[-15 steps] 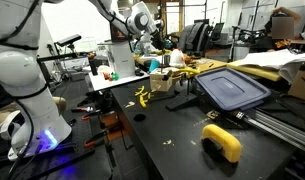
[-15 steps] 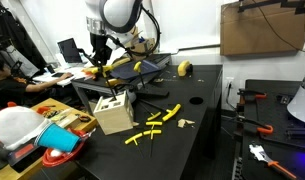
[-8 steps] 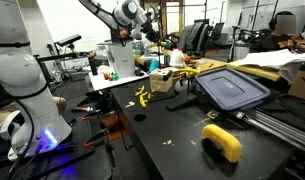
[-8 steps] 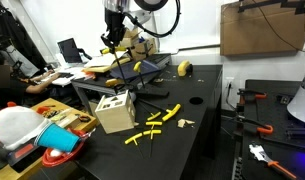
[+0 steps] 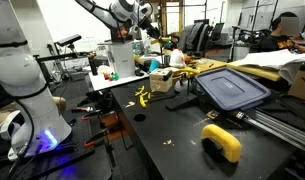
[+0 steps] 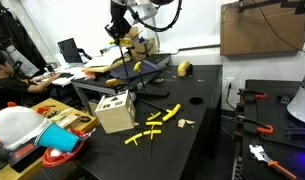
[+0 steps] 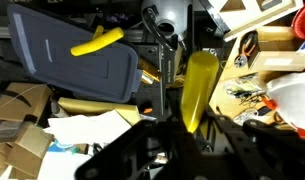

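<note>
The end effector [image 6: 120, 34] and its clamped yellow strip [image 7: 200, 85] have open air all round, well above the grey lid [image 5: 232, 88]. Beside that lid, a wooden box [image 5: 162, 81] and a yellow roll [image 5: 222, 142] flank bare tabletop [image 5: 172, 135].

white rounded arm [image 5: 114, 10], dark joints, black tool [image 7: 192, 130]

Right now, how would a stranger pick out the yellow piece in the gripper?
In the wrist view, find the big dark blue lid, then look right to the gripper at the bottom edge. The long yellow piece rises from its grip. The other yellow piece stands beside the lid; this one is gripped.
</note>
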Robot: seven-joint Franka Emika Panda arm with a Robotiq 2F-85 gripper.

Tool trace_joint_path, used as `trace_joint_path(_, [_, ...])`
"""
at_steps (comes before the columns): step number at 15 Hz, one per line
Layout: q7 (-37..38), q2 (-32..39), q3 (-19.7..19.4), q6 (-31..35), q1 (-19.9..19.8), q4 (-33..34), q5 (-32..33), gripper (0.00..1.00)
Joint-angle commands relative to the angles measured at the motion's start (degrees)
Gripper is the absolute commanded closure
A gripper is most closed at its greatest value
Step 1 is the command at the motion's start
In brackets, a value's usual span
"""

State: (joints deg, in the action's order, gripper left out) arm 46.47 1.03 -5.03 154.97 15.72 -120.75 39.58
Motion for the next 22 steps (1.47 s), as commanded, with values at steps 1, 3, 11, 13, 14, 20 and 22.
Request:
trace_joint_path(1, [7.0, -1.7, -0.7, -2.8, -0.5, -1.3, 2.2, 0.94])
trace_joint_path(3, [8.7, -2.0, -1.1, -3.6, -0.8, -2.1, 1.4, 0.94])
trace_joint_path(11, [12.2, -3.2, 3.2, -7.0, -6.9, -4.6, 1.4, 0.94])
trace_joint_path(13, [12.7, -2.9, 3.8, -6.6, -8.7, -5.0, 0.7, 0.94])
trace_joint_path(14, [12.7, -2.4, 4.0, -6.3, -9.5, -5.1, 0.4, 0.94])
trace_joint_path(20, [21.1, 1.0, 3.9, -6.8, -11.6, -3.6, 3.9, 0.94])
trace_joint_path(22, [25.6, 2.6, 3.7, -8.0, -11.5, -2.4, 6.8, 0.94])
